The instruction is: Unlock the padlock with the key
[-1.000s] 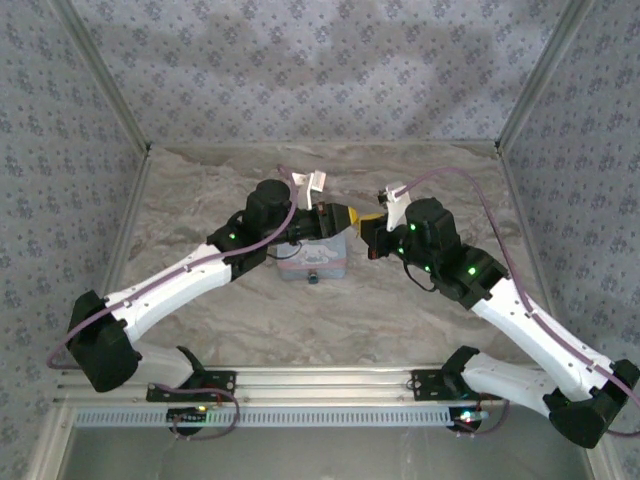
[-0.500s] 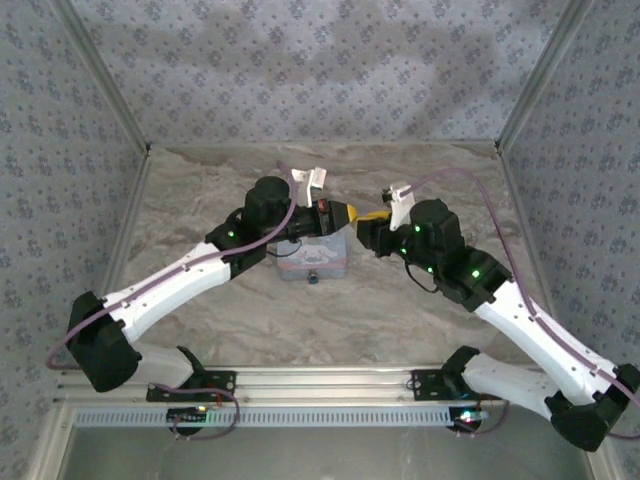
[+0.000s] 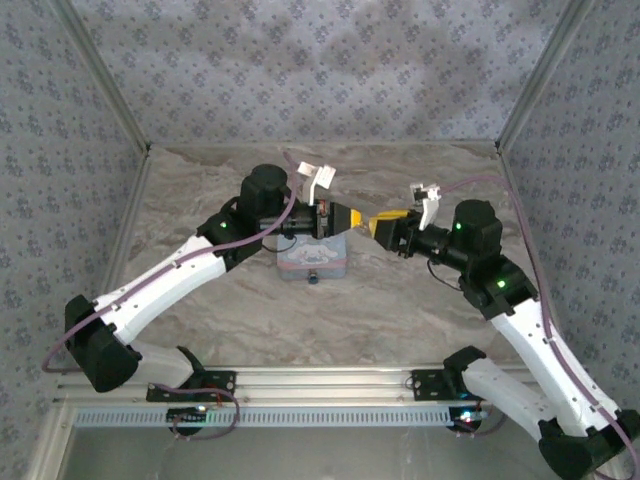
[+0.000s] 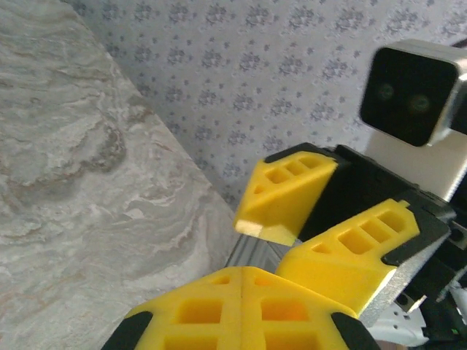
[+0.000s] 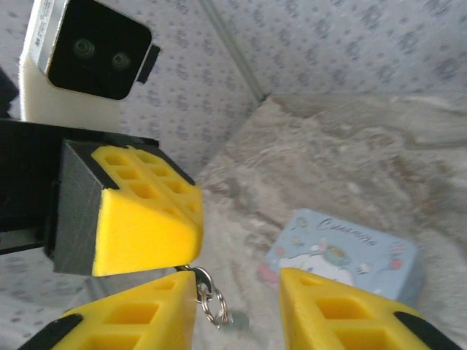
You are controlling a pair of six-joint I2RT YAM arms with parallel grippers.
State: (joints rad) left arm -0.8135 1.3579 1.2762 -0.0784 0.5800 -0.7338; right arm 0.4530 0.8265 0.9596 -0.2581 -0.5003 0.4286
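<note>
Dark padlock (image 3: 313, 278) lies before the tin (image 3: 312, 260), apart from left claw (image 3: 352, 215).

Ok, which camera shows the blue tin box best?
Right wrist: the tin box is close, its cartoon-printed lid facing the camera. Top external has it small, its far edge hidden by the left claw.

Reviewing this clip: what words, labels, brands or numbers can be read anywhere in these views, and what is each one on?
Pale blue tin box, lid, right wrist view: one cursive word starting with "C", above a cartoon print; the remaining letters are too blurred to read for sure.
Same tin box, top view: the print is too small to read.
Elsewhere: no legible words, numbers or signs.
</note>
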